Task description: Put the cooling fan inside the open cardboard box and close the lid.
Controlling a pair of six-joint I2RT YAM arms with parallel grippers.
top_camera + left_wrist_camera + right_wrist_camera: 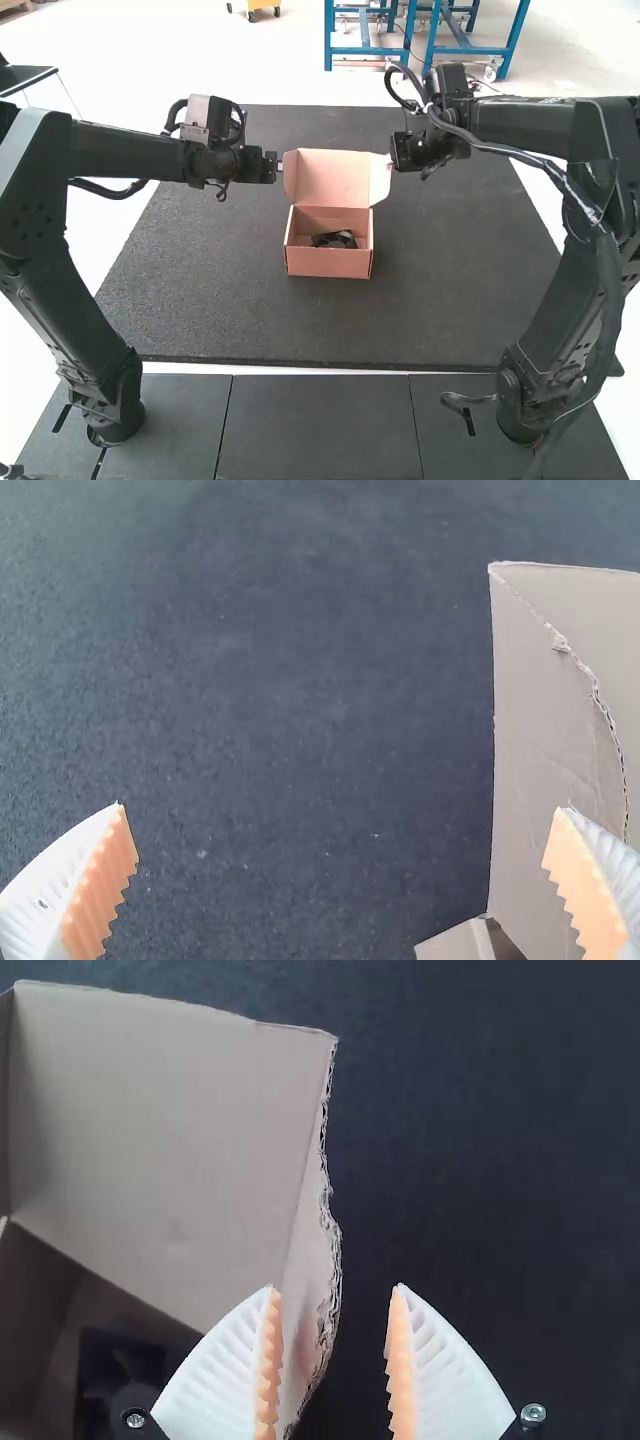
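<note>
Right, the cardboard box [328, 250] sat dead centre on the dark mat [200, 290] that covered the counter [310, 430]. Its lid [330, 178] stood upright off the box's 12 o'clock edge, not yet closed. And the cooling fan [333, 240] was in: a dark shape lying on the floor of the box.

Over at 9 o'clock, the left arm [120, 150] stretched in level with the lid. The left jaws were released and spread wide. In the left wrist view the lid's cardboard edge sat between the two ribbed white fingers [50, 905], close by one orange pad [565, 880] and well apart from the other.

At 3 o'clock, the right arm [540, 120] had the right jaws up at the lid's side flap [380, 180]. They were closing. The flap's ragged edge ran down between the fingers, just beside one pad, with a clear gap to the other. Whether cardboard and pad actually touched, I couldn't tell.
</note>
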